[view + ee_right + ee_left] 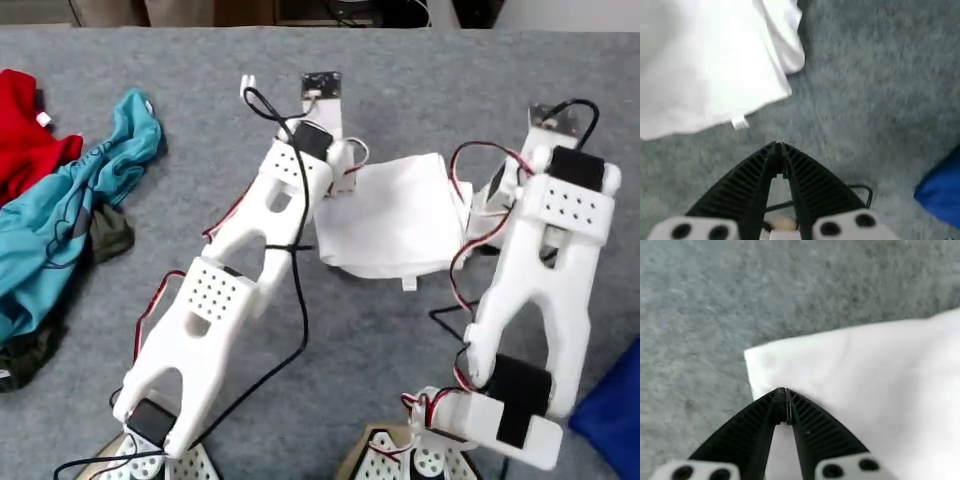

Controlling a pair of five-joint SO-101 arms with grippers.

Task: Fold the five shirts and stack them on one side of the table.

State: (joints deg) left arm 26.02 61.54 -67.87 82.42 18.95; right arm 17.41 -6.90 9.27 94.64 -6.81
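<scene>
A folded white shirt (395,215) lies in the middle of the grey table, with a small tag (408,284) at its near edge. My left gripper (785,407) is shut, its tips over the white shirt (875,375) just inside one corner; no cloth shows between the jaws. In the high view this arm ends at the shirt's left edge (342,172). My right gripper (778,152) is shut over bare table, a little off the white shirt (705,65) and its tag (739,122). A blue shirt (612,412) lies at the near right.
Unfolded shirts are piled at the left: a red shirt (25,130), a teal shirt (70,220) and a dark olive shirt (112,232). The blue shirt (940,195) lies close to the right arm. Grey table (430,90) stretches behind the white shirt.
</scene>
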